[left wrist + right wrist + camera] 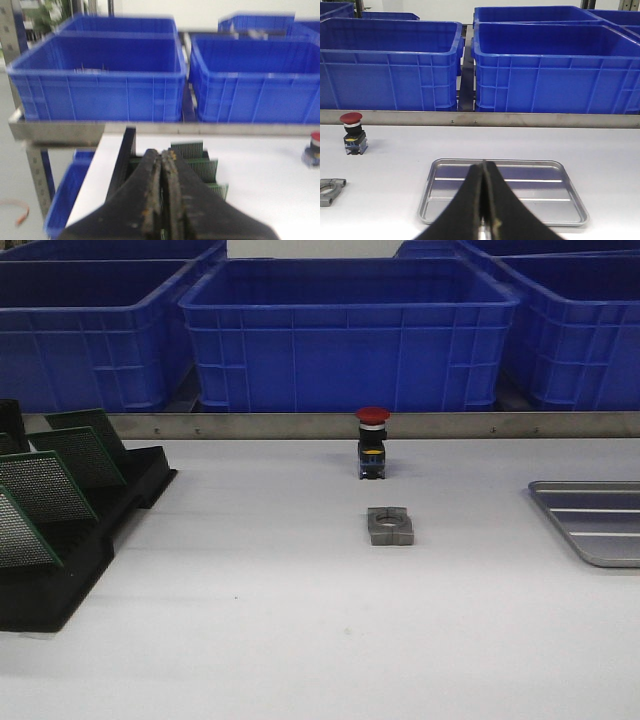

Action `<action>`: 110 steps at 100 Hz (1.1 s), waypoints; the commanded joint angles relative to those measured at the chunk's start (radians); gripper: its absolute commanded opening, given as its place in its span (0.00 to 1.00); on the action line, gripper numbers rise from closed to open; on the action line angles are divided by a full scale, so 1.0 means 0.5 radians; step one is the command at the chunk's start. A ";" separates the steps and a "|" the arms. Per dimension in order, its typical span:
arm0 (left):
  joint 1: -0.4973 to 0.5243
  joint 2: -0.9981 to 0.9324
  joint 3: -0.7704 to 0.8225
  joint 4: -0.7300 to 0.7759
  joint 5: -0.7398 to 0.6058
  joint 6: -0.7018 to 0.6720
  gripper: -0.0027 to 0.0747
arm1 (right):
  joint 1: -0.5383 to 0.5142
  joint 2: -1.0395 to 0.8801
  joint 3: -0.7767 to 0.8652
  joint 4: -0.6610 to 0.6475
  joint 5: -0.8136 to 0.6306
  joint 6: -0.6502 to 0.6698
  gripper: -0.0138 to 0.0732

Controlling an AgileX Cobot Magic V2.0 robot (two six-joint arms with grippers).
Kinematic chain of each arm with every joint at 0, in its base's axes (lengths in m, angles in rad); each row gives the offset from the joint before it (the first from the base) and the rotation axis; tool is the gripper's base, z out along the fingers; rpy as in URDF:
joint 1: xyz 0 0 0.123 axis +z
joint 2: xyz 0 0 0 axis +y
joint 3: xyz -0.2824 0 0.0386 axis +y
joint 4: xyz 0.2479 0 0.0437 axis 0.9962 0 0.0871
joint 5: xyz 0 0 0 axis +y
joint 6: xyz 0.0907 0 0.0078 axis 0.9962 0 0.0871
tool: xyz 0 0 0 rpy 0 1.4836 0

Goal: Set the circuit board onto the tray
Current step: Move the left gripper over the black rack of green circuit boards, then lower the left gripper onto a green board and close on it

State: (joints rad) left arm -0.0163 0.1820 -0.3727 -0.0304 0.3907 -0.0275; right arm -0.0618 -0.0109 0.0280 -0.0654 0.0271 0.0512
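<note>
A white table (250, 620) is backed by blue bins (345, 335); a red pushbutton (372, 443) and metal clamp block (390, 526) stand mid-table. Circuit boards (45, 485) are slotted in the black rack (70, 560) at left, the tray (595, 520) lies empty at right. Both the left gripper (162, 200) and right gripper (484, 200) are pressed together, holding nothing.

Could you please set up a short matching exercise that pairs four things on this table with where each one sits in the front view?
Things:
1. green perforated circuit boards
2. shallow silver-grey metal tray
3. red mushroom-head push button
4. small grey metal clamp block

Places:
A. right edge of the table
B. table centre, in front of the button
C. standing tilted in the black slotted plastic rack at the left
D. table centre, near the steel rail below the blue plastic bins

Pairs: 1-C, 2-A, 3-D, 4-B
</note>
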 commanded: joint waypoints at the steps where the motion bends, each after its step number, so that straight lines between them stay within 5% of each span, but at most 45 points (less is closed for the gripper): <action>1: -0.014 0.226 -0.197 -0.019 0.031 -0.012 0.01 | 0.000 -0.051 -0.026 0.003 -0.142 -0.012 0.09; 23: -0.014 0.716 -0.450 -0.019 0.106 -0.012 0.04 | 0.000 -0.051 -0.026 0.003 -0.142 -0.012 0.09; 30: -0.014 0.853 -0.514 -0.023 0.102 -0.012 0.16 | 0.000 -0.051 -0.026 0.003 -0.142 -0.012 0.09; 45: -0.014 1.104 -0.635 -0.027 0.120 0.101 0.58 | 0.000 -0.051 -0.026 0.003 -0.142 -0.012 0.09; 52: -0.014 1.207 -0.685 -0.031 0.179 0.259 0.68 | 0.000 -0.051 -0.026 0.003 -0.142 -0.012 0.09; 62: -0.014 1.336 -0.759 -0.055 0.327 0.611 0.66 | 0.000 -0.051 -0.026 0.003 -0.142 -0.012 0.09; 86: -0.014 1.611 -0.920 -0.631 0.835 2.261 0.61 | 0.000 -0.051 -0.026 0.003 -0.142 -0.012 0.09; 110: -0.014 1.811 -0.924 -0.729 0.804 2.752 0.60 | 0.000 -0.051 -0.026 0.003 -0.142 -0.012 0.09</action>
State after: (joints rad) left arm -0.0163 1.0715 -0.8006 -0.3490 0.8371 1.2715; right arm -0.0618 -0.0109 0.0280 -0.0654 0.0287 0.0512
